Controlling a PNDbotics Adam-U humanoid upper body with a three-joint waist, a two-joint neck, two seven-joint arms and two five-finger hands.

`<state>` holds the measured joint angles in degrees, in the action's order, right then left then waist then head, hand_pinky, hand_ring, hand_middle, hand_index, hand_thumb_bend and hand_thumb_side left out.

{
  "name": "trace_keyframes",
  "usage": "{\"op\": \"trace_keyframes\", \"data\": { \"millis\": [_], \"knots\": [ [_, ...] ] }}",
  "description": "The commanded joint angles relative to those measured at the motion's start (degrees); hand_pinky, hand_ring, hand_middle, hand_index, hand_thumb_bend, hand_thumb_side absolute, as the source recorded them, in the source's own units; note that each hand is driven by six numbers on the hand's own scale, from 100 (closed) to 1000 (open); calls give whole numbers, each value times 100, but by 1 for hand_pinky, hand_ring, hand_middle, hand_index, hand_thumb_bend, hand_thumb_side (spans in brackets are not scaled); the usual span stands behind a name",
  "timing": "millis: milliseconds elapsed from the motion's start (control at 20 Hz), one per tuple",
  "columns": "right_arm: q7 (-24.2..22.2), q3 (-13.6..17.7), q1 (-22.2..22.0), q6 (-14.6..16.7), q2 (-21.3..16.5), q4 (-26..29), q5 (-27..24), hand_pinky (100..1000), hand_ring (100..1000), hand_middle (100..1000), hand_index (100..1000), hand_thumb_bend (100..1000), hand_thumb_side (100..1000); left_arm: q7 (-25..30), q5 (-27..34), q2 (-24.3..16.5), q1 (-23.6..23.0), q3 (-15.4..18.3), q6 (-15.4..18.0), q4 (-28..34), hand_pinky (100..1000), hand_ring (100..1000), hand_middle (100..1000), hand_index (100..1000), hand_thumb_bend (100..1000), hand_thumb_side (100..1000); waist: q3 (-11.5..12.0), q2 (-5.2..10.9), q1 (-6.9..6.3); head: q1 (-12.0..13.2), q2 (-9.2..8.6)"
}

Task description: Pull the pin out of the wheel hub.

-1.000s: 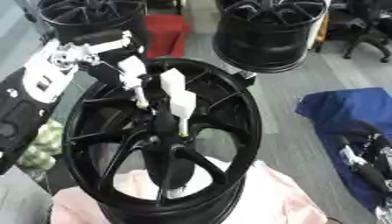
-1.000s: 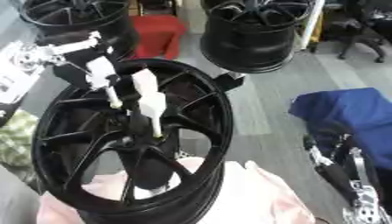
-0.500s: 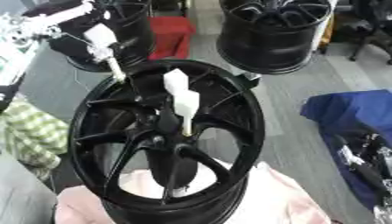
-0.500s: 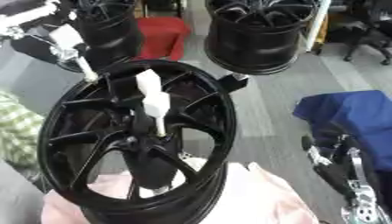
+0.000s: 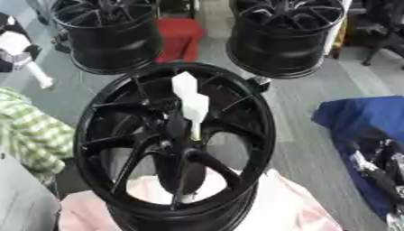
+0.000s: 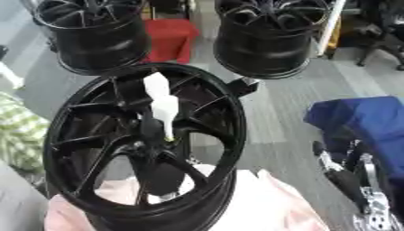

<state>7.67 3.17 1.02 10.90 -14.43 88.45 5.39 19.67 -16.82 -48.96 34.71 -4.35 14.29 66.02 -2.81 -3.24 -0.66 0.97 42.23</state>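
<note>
Pin (image 5: pixel 190 103) is what we look for first: a white piece standing up out of the centre of the black wheel hub (image 5: pixel 175 144), its broad, faceted upper end tilted slightly to the left and its thin lower end sunk between the spokes at the middle. So its long axis runs from the hub's centre up and slightly away from us, and that, we judge, is the line a pull would have to follow. The wheel itself rests tilted on a pink cloth (image 5: pixel 300 207) in the foreground.

Our left hand (image 5: pixel 20 56) shows at the left edge of the left eye view, well apart from the pin and up to its left; we cannot tell from what shows whether its fingers are spread or curled, and they seem to hold another white pin. Our right hand (image 6: pixel 359 178) sits low at the right edge, by the blue fabric (image 6: pixel 363 117), possibly at rest; its fingers are equally unclear. Neither hand touches the pin that remains seated in the hub.
</note>
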Motion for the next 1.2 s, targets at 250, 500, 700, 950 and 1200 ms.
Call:
{"op": "trace_keyframes", "data": {
  "millis": [250, 500, 700, 950, 1200],
  "knots": [
    [-4, 25, 79, 7, -110, 58, 31, 564, 700, 739, 926, 422, 461, -290, -445, 39, -596, 495, -271, -307, 729, 681, 642, 807, 413, 402, -15, 35, 14, 13, 5],
    [12, 39, 87, 4, -97, 56, 24, 564, 699, 738, 925, 422, 461, -610, -538, 413, -1015, 906, -463, -402, 799, 767, 749, 863, 537, 533, -11, 18, 38, 4, 8],
    [11, 40, 92, 5, -87, 57, 21, 564, 699, 738, 925, 422, 461, -746, -351, 698, -1335, 1228, -661, -182, 773, 746, 719, 842, 470, 507, 7, 5, 52, -6, 11],
    [20, 50, 95, 4, -72, 54, 10, 564, 699, 738, 925, 422, 460, -903, 128, 1206, -1744, 1698, -882, 488, 719, 696, 643, 789, 341, 441, 36, -17, 88, 4, 19],
    [5, 39, 106, 11, -46, 56, -6, 564, 699, 738, 925, 424, 459, -961, 663, 1968, -2117, 2100, -972, 1350, 705, 683, 620, 765, 304, 440, 65, -44, 124, 39, 25]
  ]
}}
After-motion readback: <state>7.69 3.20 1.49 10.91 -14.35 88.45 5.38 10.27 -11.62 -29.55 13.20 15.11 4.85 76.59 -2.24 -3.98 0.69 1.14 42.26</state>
